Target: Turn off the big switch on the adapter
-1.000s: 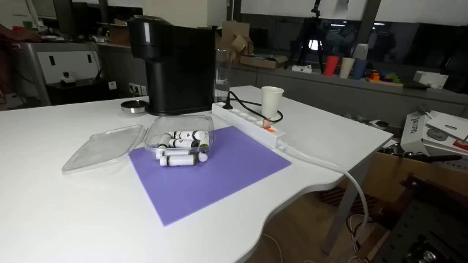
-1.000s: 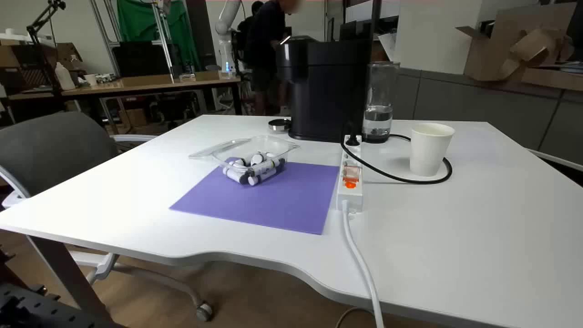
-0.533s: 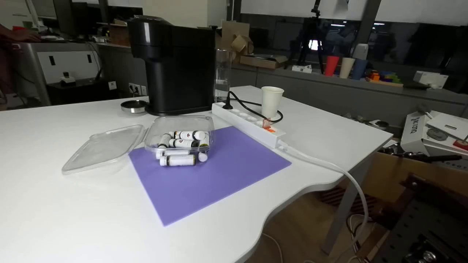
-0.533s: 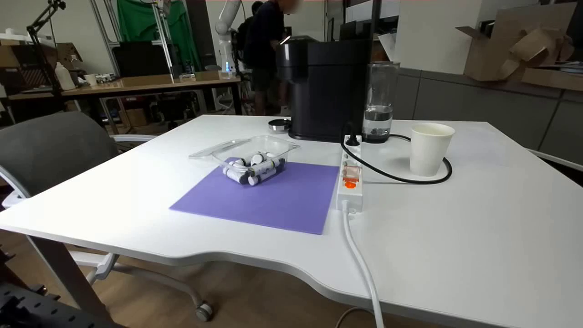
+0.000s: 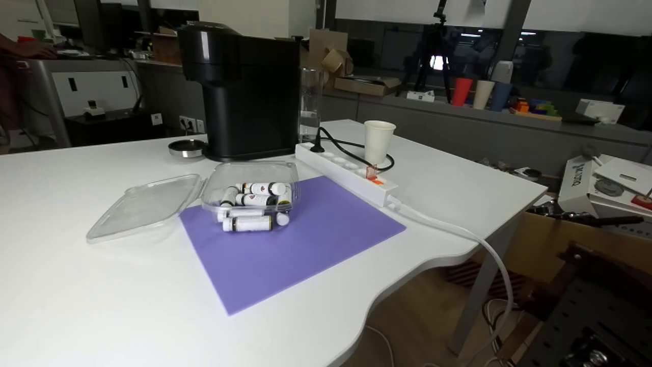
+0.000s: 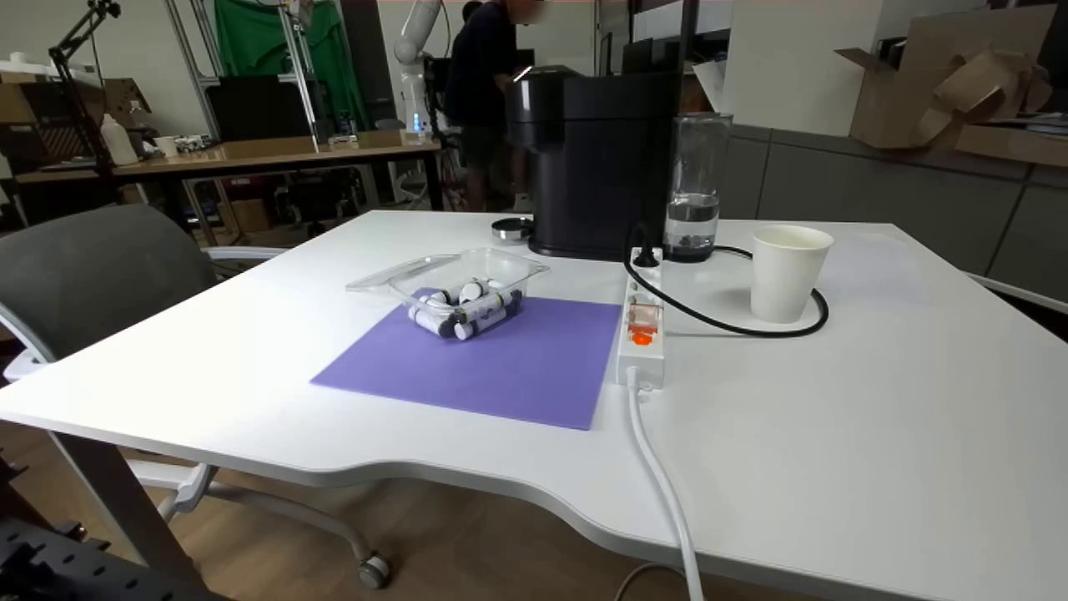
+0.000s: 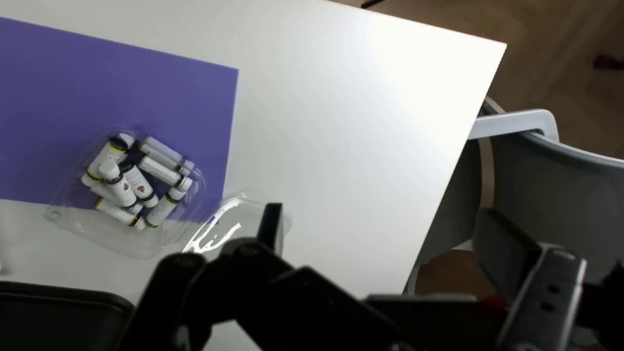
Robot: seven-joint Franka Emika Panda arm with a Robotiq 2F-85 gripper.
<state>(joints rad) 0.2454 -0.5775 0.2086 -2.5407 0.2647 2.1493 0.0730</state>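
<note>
The adapter, a long white power strip, lies on the white table in both exterior views [image 5: 341,176] [image 6: 641,363]. The big switch, a small red-orange button, sits near its cable end [image 5: 377,181] [image 6: 642,338]. A clear reddish flap [image 5: 372,172] stands up beside the switch. A thick white cable [image 6: 663,480] leaves that end. My gripper [image 7: 387,231] shows only in the wrist view. Its fingers stand wide apart with nothing between them. It is above the table edge, near the box lid and the chair. The switch is out of the wrist view.
A black coffee machine [image 5: 254,102] stands near the strip's far end. Its black plug [image 6: 645,257] is in the strip. A paper cup [image 6: 784,280] stands beside the strip. An open clear box [image 7: 136,246] of small bottles rests partly on a purple mat [image 7: 122,87]. A chair [image 7: 560,195] adjoins the table.
The person in the background has shifted slightly. Nothing on the table has visibly moved.
</note>
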